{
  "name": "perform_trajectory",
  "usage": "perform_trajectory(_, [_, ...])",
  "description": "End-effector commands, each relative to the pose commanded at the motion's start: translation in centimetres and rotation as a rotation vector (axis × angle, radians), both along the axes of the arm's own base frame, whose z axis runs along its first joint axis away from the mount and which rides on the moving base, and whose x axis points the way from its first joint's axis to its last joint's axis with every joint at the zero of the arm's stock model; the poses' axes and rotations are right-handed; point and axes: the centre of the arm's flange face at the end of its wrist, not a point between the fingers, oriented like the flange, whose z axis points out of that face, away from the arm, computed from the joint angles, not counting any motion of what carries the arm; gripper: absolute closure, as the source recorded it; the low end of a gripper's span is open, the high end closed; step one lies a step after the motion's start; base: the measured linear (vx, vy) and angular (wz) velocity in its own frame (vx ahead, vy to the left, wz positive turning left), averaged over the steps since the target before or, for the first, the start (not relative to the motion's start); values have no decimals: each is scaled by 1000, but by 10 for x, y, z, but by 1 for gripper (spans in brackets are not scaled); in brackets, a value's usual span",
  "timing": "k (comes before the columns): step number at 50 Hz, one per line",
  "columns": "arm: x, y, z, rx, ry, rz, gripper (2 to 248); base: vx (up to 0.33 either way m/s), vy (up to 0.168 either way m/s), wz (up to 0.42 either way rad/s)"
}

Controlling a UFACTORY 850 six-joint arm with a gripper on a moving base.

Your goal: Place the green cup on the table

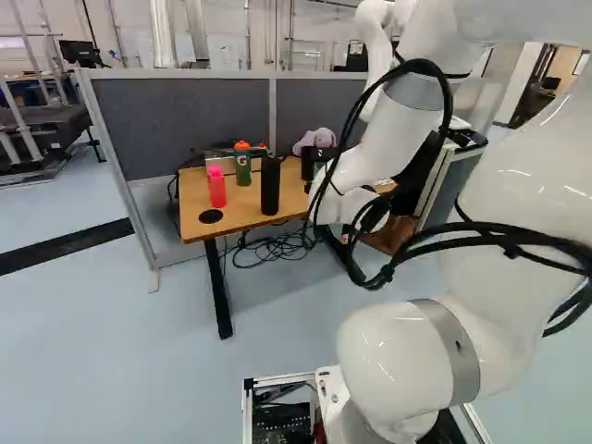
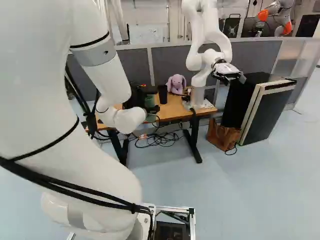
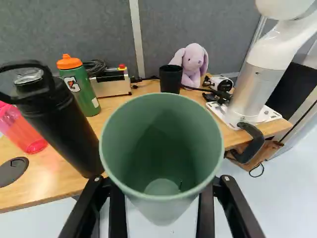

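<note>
A pink bottle (image 1: 216, 187) stands leftmost on the wooden table (image 1: 196, 203) in the left base view, by a round black disc (image 1: 211, 216). Next come a green bottle with an orange cap (image 1: 242, 166) and a tall black bottle (image 1: 270, 185). The gripper (image 2: 152, 108) holds the green cup (image 3: 161, 144) between both fingers, near the table's front edge. Farther right are a black cup (image 3: 171, 79), a purple plush rabbit (image 3: 193, 62) and another robot (image 2: 198, 65).

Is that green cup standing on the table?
No, the fingers hold the green cup between them, with floor showing beyond its base instead of the table.
</note>
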Motion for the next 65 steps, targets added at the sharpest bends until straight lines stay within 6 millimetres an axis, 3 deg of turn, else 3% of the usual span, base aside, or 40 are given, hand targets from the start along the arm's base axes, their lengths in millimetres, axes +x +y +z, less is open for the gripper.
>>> perform_trajectory(65, [111, 0, -3, 0, -28, 0, 126, 0, 0, 0])
